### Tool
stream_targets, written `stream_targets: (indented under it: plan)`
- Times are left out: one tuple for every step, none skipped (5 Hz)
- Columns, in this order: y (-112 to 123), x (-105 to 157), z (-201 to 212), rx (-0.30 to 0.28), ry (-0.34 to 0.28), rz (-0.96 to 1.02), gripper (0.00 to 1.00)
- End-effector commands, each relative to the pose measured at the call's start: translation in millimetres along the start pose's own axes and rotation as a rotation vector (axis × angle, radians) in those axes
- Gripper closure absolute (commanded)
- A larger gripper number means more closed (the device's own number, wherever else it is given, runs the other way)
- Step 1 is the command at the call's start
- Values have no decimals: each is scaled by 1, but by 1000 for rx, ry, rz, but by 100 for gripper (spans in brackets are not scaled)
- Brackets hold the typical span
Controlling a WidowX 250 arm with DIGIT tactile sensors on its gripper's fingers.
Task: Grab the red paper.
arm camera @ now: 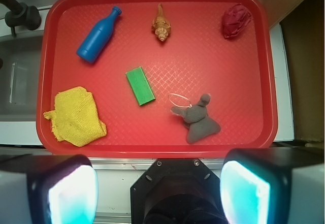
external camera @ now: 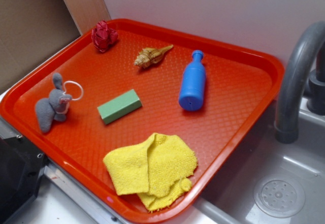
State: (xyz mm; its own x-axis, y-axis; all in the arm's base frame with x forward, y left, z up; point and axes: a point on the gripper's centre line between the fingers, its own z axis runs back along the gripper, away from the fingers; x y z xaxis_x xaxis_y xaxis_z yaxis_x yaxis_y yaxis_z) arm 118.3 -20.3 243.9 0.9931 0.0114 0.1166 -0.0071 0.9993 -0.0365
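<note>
You are seeing the red paper (external camera: 104, 35) lying in the tray's (external camera: 238, 132) far corner, near the seashell (external camera: 152, 56).

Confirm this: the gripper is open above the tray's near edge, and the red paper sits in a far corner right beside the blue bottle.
One slip: the red paper is not beside the blue bottle. The wrist view shows the seashell between them, bottle toward the opposite side. The gripper is open, as you say.
</note>
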Motion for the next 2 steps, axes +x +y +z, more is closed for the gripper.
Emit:
stream_targets:
  plan:
    - [0,0,0,0,0,0,0]
    - [-7,24,-17,45,-87,127,0]
